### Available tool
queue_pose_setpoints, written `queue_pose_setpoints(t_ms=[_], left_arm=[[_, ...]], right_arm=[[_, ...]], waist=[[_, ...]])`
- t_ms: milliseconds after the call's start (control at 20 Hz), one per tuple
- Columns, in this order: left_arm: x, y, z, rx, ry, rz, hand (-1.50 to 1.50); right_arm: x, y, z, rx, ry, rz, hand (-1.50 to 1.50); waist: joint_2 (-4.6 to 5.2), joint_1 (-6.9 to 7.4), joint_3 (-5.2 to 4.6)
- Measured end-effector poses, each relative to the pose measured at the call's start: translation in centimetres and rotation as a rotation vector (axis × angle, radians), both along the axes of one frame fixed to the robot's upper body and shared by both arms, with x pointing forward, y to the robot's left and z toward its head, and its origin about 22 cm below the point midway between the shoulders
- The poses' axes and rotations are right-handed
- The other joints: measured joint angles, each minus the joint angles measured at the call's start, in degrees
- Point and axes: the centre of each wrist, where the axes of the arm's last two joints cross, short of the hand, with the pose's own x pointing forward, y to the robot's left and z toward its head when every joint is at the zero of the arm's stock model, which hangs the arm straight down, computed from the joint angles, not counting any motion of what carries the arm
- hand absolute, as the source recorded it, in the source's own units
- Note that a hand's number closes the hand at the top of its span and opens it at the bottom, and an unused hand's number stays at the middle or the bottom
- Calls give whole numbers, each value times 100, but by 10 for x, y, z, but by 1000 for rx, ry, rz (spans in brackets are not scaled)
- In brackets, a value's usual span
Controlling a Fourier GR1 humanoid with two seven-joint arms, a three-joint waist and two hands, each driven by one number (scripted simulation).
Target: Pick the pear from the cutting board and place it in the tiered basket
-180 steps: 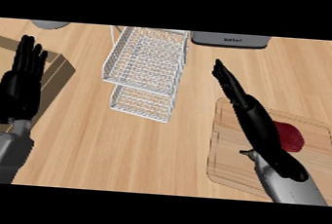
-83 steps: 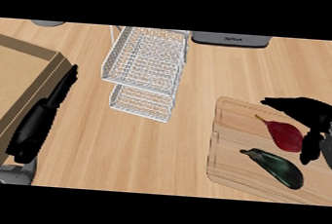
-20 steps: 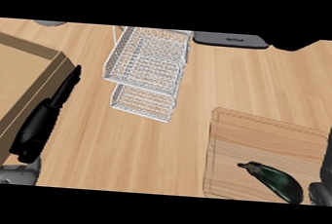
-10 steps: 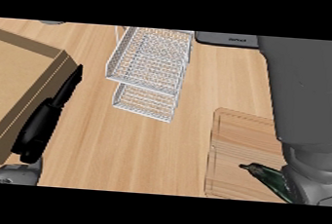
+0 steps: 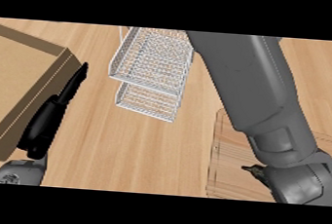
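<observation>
Head view: the light wooden worktop [image 5: 159, 152] fills the picture. The white wire tiered basket [image 5: 154, 59] stands at its upper middle, with the upper tier towards the top edge. The lower tier juts out below it, nearer the robot.

The right forearm [image 5: 250, 90], broad and grey, comes in from the lower right corner and runs up past the basket's right side to the top edge. There it leaves the picture, so the right hand does not show and I cannot tell whether it is open or closed.

The forearm covers much of the cutting board [image 5: 227, 152], which lies on the worktop at the lower right, well apart from the basket. A small dark thing [image 5: 252, 170] peeks out on the board, just beside the forearm's thick end; what it is cannot be told.

The pear shows nowhere, neither on the bare part of the board nor in either tier, so its place cannot be told.

On the left, the left hand [image 5: 49, 123] lies edge-on, fingers straight and pointing up the picture, holding nothing. It lies just beside the long edge of a flat wooden box [image 5: 12, 83] in the left corner.
</observation>
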Motion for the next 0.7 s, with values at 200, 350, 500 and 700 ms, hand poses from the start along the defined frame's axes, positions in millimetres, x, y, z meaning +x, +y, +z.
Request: queue_pose_setpoints(t_ms=[200, 350, 500, 700], left_arm=[[7, -5, 8, 0, -5, -25, 0], [8, -7, 7, 3, -10, -36, 0], [11, -6, 6, -1, -13, -43, 0], [11, -6, 9, -2, -14, -45, 0]], right_arm=[[13, 2, -23, 116, 21, 9, -150], [20, 6, -35, 181, 23, 37, -150], [25, 4, -44, 281, 5, 56, -150], [27, 4, -44, 408, -95, 10, -150]], waist=[[41, 126, 1], [64, 202, -1], [73, 227, -1], [66, 239, 0]])
